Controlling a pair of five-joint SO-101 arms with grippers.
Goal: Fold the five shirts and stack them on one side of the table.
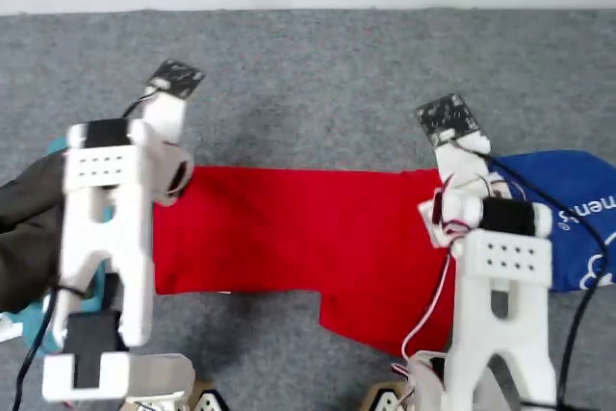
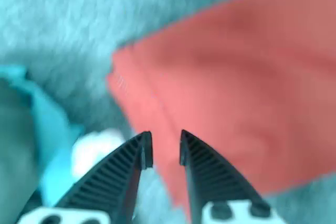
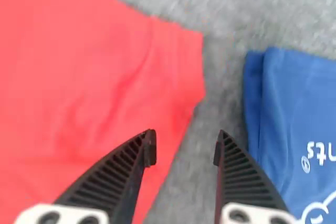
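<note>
A red shirt [image 1: 298,238] lies spread flat across the middle of the grey table, partly folded into a long band. My left gripper [image 2: 165,150] hovers open over the red shirt's [image 2: 241,82] left edge, its jaws a small gap apart. My right gripper [image 3: 184,148] is open wider above the red shirt's [image 3: 79,87] right edge, beside the gap to a blue shirt [image 3: 294,124]. In the high view the blue shirt [image 1: 568,209] lies at the right edge. A dark shirt [image 1: 24,238] and a teal shirt [image 1: 48,324] lie at the left edge.
The grey felt table top [image 1: 308,84] stretches bare behind the shirts to a white wall. Both white arms [image 1: 106,238] and their bases stand at the near edge. A small white object [image 2: 97,148] lies next to the teal shirt [image 2: 50,145] under the left gripper.
</note>
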